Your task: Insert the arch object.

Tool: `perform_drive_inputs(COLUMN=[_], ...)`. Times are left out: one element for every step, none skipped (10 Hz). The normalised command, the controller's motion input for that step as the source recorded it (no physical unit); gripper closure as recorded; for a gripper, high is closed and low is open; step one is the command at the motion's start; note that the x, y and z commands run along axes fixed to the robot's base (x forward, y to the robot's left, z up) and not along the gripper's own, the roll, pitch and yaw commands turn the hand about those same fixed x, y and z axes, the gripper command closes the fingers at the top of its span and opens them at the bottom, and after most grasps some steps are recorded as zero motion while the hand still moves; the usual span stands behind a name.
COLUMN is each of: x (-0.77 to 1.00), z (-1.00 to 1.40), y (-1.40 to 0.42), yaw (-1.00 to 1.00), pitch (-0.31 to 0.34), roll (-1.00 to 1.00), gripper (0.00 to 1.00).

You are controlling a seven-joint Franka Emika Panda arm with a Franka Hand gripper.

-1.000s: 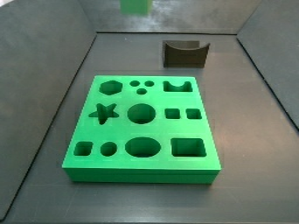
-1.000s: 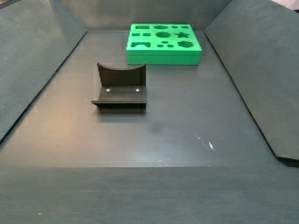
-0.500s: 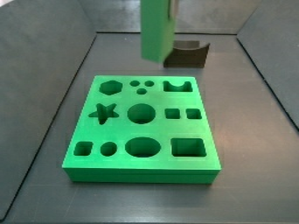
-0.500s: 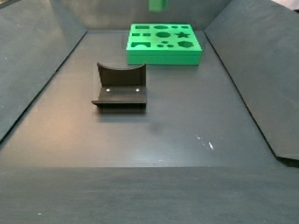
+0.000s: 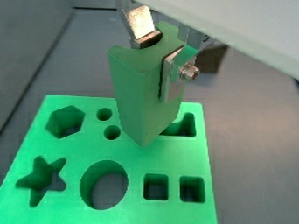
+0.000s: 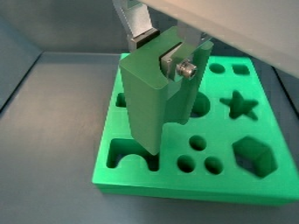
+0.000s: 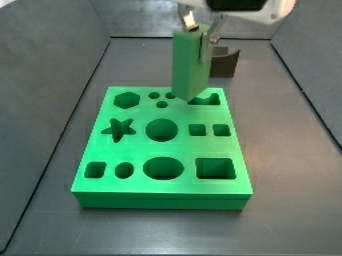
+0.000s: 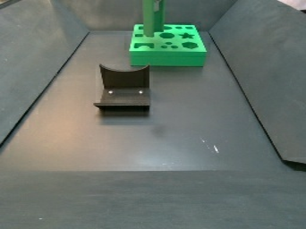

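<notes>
My gripper (image 5: 158, 54) is shut on a tall green block (image 5: 142, 96) with a curved notch in its upper end; this is the arch object, and it hangs upright. Both wrist views show the silver fingers (image 6: 177, 63) clamping its top. In a side view the gripper (image 7: 198, 28) holds the block (image 7: 187, 62) over the back of the green board (image 7: 160, 200), its lower end just beside the arch-shaped hole (image 7: 205, 98). That hole also shows in both wrist views (image 6: 128, 156). I cannot tell if the block touches the board.
The board has several other holes: star (image 7: 119, 128), hexagon (image 7: 126, 99), circles, squares. The dark fixture (image 8: 122, 89) stands on the grey floor away from the board (image 8: 167, 55), and behind the block in a side view (image 7: 222, 63). Grey walls enclose the floor.
The gripper with the green block has come down into view and moved toward the right, from the back edge to over the board's back row beside the arch hole.
</notes>
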Motion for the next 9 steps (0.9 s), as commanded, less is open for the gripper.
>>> perform_drive_inputs(x=[0.0, 0.0, 0.03, 0.01, 0.0, 0.0, 0.0, 0.0, 0.01], z=[-0.34, -0.35, -0.36, -0.24, -0.21, -0.16, -0.14, -0.13, -0.14], y=[-0.01, 0.0, 0.0, 0.0, 0.0, 0.01, 0.02, 0.03, 0.07], yaw=[-0.85, -0.89, -0.97, -1.0, -0.99, -0.97, -0.97, -0.95, -0.9], pitch=[-0.176, -0.124, -0.033, 0.0, 0.0, 0.0, 0.0, 0.0, 0.026], roll=[-0.19, -0.16, -0.1, 0.0, 0.0, 0.0, 0.0, 0.0, 0.01], gripper=[1.0, 1.0, 1.0, 1.0, 1.0, 1.0, 1.0, 1.0, 1.0])
